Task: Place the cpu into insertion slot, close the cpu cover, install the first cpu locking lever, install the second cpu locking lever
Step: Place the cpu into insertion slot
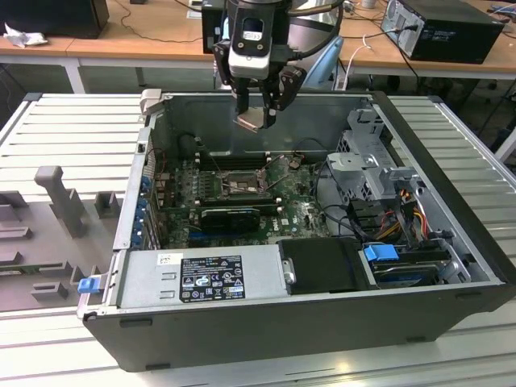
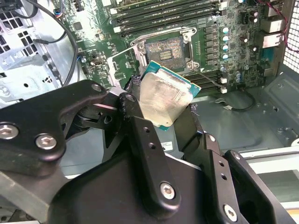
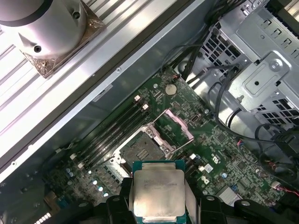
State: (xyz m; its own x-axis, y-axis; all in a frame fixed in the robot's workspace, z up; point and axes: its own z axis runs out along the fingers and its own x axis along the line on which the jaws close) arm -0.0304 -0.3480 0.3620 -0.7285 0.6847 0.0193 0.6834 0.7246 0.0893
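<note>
Pinching cpu [image 2: 163, 100] edgewise, gripper [image 1: 256, 115] hovers above insertion slot [image 3: 142, 147].

Bright, even overhead room light: table [image 1: 81, 133] slats wash pale, case [image 1: 339, 326] interior sits in soft shade in the exterior view, cpu [image 2: 163, 100] top gives pale glare in both wrist views.

The cpu [image 2: 164, 99] between the jaws
</note>
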